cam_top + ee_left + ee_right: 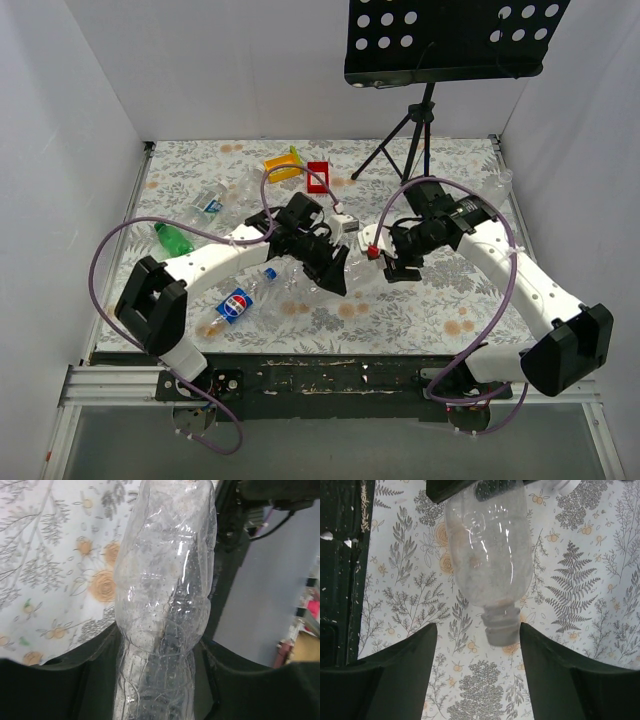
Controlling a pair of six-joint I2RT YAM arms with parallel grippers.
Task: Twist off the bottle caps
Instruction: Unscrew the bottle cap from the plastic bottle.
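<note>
My left gripper [157, 647] is shut on the waist of a clear, crumpled plastic bottle [165, 575] and holds it above the flowered table [45, 555]. In the right wrist view the same bottle [487, 555] points its neck [500, 625] down between the fingers [410, 670] of my right gripper [478, 627], which is open. The neck end looks grey and ribbed, close to the right finger and not pinched. Whether a bottle cap sits on it I cannot tell. From above, the left gripper [335, 272] and right gripper [385, 262] meet at mid table.
On the left of the table lie a green bottle [172, 238], a blue-labelled bottle [235, 305] and a clear one [210, 205]. Another clear bottle [497, 185] is at the right edge. A yellow tray [283, 163] and a red tray [318, 176] sit at the back beside a tripod stand [410, 130].
</note>
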